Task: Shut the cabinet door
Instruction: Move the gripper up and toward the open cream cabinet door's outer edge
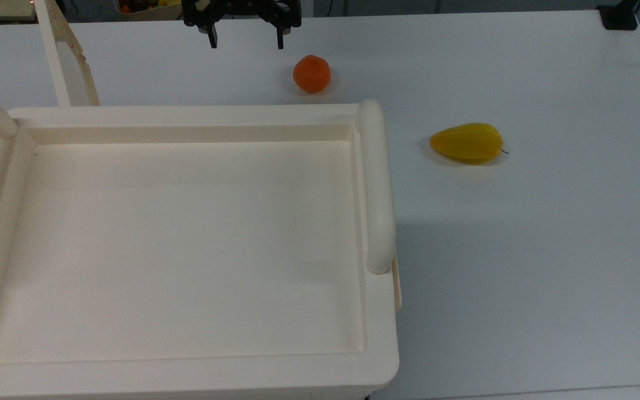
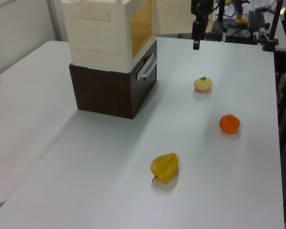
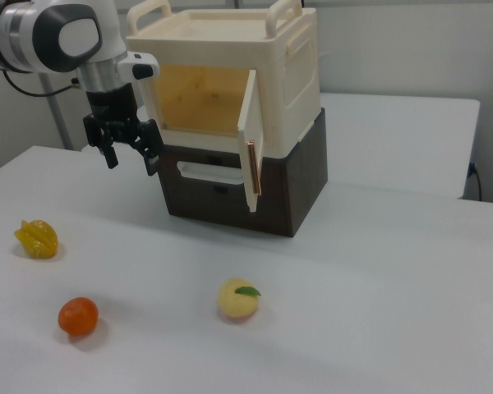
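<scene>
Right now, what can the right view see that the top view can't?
Right view: the peach with a green leaf, the dark brown base under the cabinet, the cabinet's inside, and the robot arm. Top view: the cabinet's tray-like top seen from straight above. Both: the open door, the open gripper hanging above the table near it, the orange and the yellow fruit on the white table.
</scene>
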